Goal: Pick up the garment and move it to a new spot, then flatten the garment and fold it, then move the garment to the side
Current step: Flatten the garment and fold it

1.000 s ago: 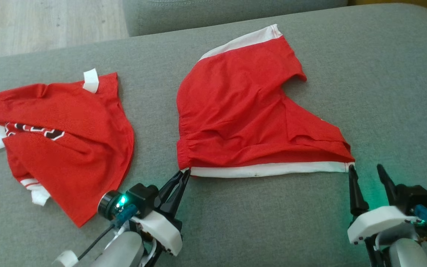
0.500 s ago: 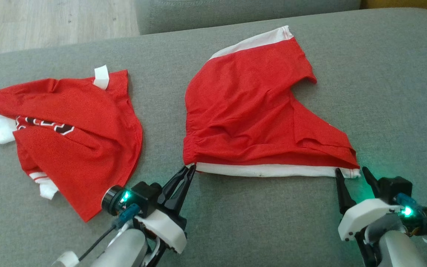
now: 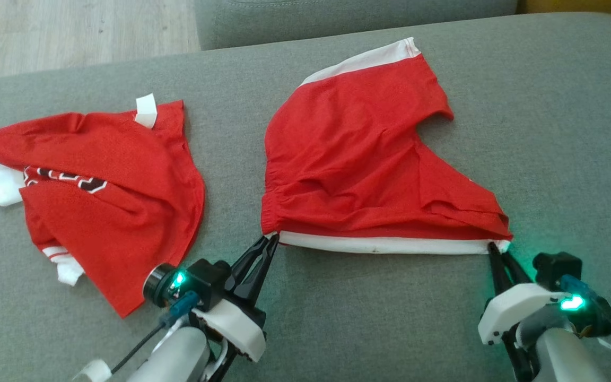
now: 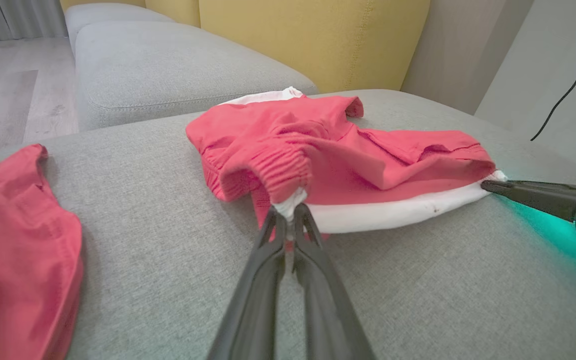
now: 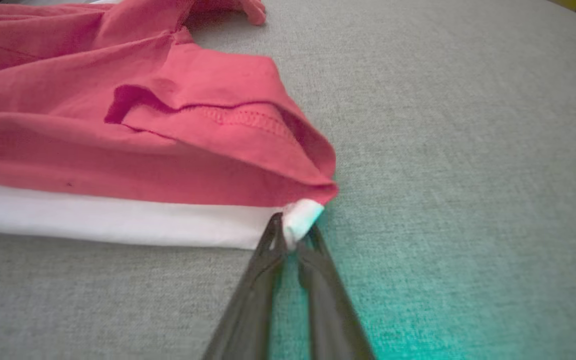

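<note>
The garment (image 3: 358,159) is a pair of red shorts with a white band along its near edge, lying crumpled on the grey sofa seat (image 3: 390,318). My left gripper (image 3: 271,241) is shut on the band's left corner, by the gathered waistband (image 4: 268,175). My right gripper (image 3: 496,249) is closing on the band's right corner. In the right wrist view the white corner (image 5: 300,220) is between the tips of my right gripper (image 5: 290,235). In the left wrist view my left gripper (image 4: 288,217) pinches white cloth, and one right finger (image 4: 533,192) touches the far corner.
A second red garment with white trim and dark lettering (image 3: 104,196) lies to the left of the shorts, close to my left arm. Another grey cushion (image 3: 337,16) and wooden floor (image 3: 72,37) lie beyond. A yellow backrest (image 4: 308,35) stands behind.
My right gripper moved in onto the band's right corner and is closing on it; a second ago it stood open beside it. My left gripper kept its grip.
</note>
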{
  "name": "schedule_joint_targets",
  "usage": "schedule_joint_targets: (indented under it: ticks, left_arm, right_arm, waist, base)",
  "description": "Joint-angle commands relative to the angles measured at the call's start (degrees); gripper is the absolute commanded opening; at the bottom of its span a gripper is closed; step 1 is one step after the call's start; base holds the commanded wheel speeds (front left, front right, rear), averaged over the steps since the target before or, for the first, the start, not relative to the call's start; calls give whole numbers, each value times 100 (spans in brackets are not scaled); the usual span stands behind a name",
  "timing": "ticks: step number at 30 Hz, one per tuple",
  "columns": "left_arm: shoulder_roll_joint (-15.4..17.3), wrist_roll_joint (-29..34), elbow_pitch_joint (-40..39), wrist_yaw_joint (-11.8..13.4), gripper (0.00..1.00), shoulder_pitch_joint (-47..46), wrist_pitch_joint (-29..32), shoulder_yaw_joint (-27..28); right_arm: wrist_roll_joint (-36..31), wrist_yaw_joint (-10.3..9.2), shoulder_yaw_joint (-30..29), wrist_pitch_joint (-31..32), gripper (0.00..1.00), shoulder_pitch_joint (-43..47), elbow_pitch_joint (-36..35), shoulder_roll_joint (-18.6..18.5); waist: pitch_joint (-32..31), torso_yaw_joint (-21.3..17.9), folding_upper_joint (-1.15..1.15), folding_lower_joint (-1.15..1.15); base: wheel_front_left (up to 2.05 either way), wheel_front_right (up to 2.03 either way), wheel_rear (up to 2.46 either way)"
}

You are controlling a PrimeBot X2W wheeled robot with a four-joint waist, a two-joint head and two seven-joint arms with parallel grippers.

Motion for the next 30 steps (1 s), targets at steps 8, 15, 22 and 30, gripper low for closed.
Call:
schedule_joint_targets:
  ticks: [8, 15, 22, 30]
  left_arm:
    - [164, -95, -206, 102, 0, -40, 21, 140]
    - [328, -207, -465, 104, 0, -290, 223, 246]
    - [589, -212, -704, -51, 0, -1508, 783, 348]
    - [726, -546, -301, -166, 0, -3505, 1479, 468]
  right_arm:
    - [158, -4, 285, -136, 0, -91, -132, -41]
    - [740, -4, 685, 132, 0, -47, -886, -41]
    - [932, -4, 842, 727, 0, -574, -1647, -41]
    - [965, -4, 1049, 1352, 0, -2350, -2035, -41]
  waist:
    - [-192, -45, 0, 0]
    - [-465, -38, 0, 0]
    - [-684, 7, 0, 0]
    - [-955, -159, 0, 0]
  base:
    - [0, 0, 0]
    - [0, 0, 0]
    - [0, 0, 0]
    - [0, 0, 0]
